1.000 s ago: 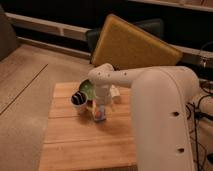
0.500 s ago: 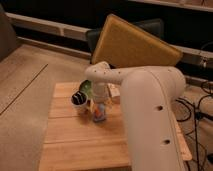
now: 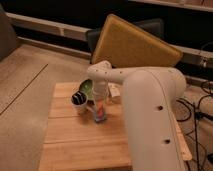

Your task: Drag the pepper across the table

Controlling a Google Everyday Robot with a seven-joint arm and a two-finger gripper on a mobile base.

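The light-brown plank table (image 3: 75,142) fills the lower left. My white arm reaches over it from the right, and my gripper (image 3: 100,114) points down onto the tabletop near its middle. A small orange-red piece, the pepper (image 3: 102,107), shows right at the gripper's tip, with a bit of blue (image 3: 99,119) just below it. I cannot tell if the pepper is held or only touched. A green bowl (image 3: 87,86) sits just behind the gripper at the table's far edge.
A round black-and-white object (image 3: 78,98) is left of the gripper. A tilted yellow-brown board with a dark rim (image 3: 135,45) stands behind the table. Cables (image 3: 200,112) lie on the floor at right. My forearm covers the table's right side.
The arm's bulky link has swung left and away from the camera, covering less of the table. The gripper tip has stayed at almost the same spot by the pepper.
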